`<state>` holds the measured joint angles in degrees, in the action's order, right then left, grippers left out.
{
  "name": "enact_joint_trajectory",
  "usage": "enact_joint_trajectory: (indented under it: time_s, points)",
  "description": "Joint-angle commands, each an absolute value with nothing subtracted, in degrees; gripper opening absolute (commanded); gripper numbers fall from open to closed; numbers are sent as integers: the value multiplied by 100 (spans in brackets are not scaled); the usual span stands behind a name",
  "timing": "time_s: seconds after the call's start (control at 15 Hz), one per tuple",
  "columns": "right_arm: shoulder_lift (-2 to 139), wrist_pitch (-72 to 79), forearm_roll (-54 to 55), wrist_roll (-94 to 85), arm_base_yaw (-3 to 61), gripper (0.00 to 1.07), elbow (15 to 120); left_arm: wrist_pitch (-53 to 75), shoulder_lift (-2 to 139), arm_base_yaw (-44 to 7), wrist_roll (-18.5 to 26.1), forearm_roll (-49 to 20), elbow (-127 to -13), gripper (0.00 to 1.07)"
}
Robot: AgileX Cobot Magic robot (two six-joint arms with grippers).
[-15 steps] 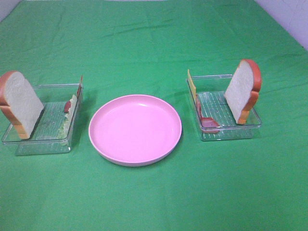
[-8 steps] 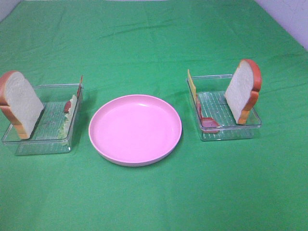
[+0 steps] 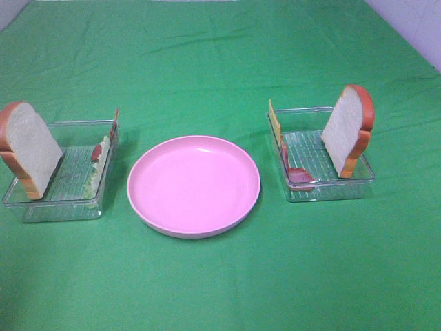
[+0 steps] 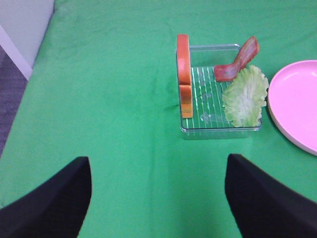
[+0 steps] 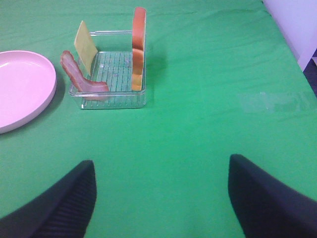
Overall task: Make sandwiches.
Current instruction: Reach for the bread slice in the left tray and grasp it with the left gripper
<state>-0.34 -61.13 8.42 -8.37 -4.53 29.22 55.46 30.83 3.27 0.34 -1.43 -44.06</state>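
While both arms hover over the green cloth [image 3: 220,289], the left gripper [image 4: 157,173] shows its two black fingers [image 4: 54,203] spread wide with nothing between them. The right gripper [image 5: 161,168] holds its fingers [image 5: 267,198] just as far apart, gripping nothing.

Well ahead of the left fingertips sits a clear tray [image 4: 220,133]. In it a bread slice [image 4: 184,74] stands on edge, long axis upright, rounded orange-brown crust uppermost, edge-on to the fingers at the tray's outer side. A lettuce leaf [image 4: 242,96] rests along the opposite side, and just past it a bacon strip [image 4: 237,64] leans with one end raised above the rim.

Well ahead of the right fingertips is a second clear tray [image 5: 109,101]. A second bread slice [image 5: 138,49] stands upright at its outer side, and across from it a cheese square [image 5: 85,44] is propped on edge beside a second bacon strip [image 5: 79,77].

A round pink plate [image 3: 193,186] lies between the trays, apart from both. From the high camera each slice tilts slightly, its white face turned toward the plate.

The count is two slices, two bacon strips, two trays, one leaf, one cheese square and one plate.
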Motion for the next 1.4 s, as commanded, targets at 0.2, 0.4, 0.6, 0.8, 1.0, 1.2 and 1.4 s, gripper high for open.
enact_joint_trajectory:
  time_s: [0.2,0.4,0.6,0.8,1.0,1.2,1.4]
  points:
    - [-115,-6073,848,-842,-487,71,2905,5987,5380,344,34,-510,-5374,72]
    - [-115,-6073,848,-842,-487,71,2905,5930,7196,338,52,-510,-6331,72]
    - [-115,-6073,848,-842,-487,71,2905,5919,8113,315,235,-504,-6893,72]
    - [-115,-6073,848,-842,-487,71,2905,5901,8915,315,241,-504,-7380,79]
    - [-115,-6073,848,-842,-487,71,2905,5563,9798,103,241,-493,-7861,80]
    - [-115,-6073,848,-842,-487,71,2905,5455,10353,-309,0,-258,-8125,80]
    - [-115,-6073,848,-842,-487,71,2905,5300,10743,-487,-498,57,-8188,80]
